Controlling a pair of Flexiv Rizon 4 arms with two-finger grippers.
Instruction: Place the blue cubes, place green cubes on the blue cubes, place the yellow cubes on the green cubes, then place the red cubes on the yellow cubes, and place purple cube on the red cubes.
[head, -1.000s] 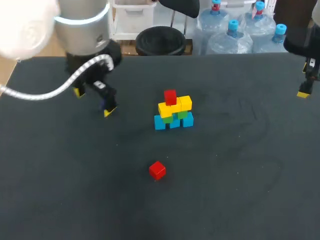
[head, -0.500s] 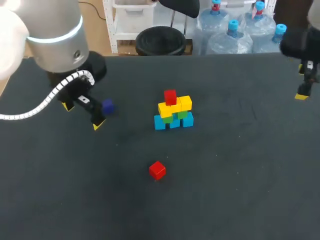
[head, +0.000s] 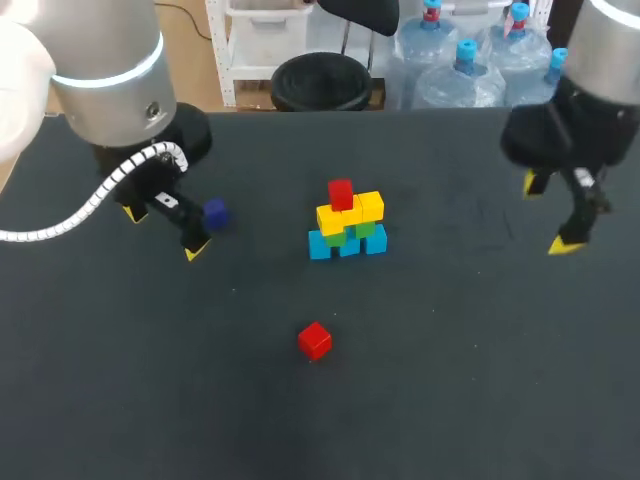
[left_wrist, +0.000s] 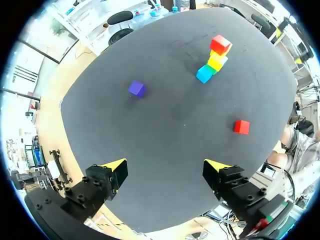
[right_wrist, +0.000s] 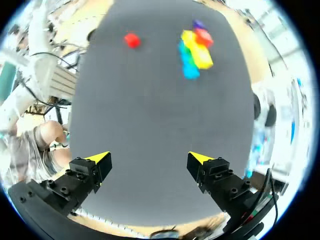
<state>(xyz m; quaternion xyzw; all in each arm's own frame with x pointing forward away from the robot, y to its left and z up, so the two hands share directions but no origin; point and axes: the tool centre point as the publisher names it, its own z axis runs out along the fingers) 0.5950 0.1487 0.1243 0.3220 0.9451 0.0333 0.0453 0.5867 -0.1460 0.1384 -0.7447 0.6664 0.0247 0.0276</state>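
The stack (head: 347, 225) stands near the middle of the tabletop (head: 450, 400): blue cubes (head: 347, 245) at the bottom, green cubes (head: 362, 232) on them, yellow cubes (head: 352, 212) above, and one red cube (head: 340, 193) on top, toward one side of the yellow layer. The second red cube (head: 314, 340) lies alone on the tabletop, well apart from the stack on the near side, and the purple cube (head: 214, 213) lies alone too, close to the left gripper (head: 166, 231). The left fingers are spread and hold nothing; the right gripper (head: 550, 214) hangs on the other side of the stack, fingers also spread and empty. I think the risk is in the narrow place left beside the top red cube: a red cube that comes down a little off, or a finger that brushes the yellow layer, can push the upper cubes off. If the two red cubes do not sit level and close, the purple cube can tip. No container is in use here; every loose cube lies directly on the tabletop.
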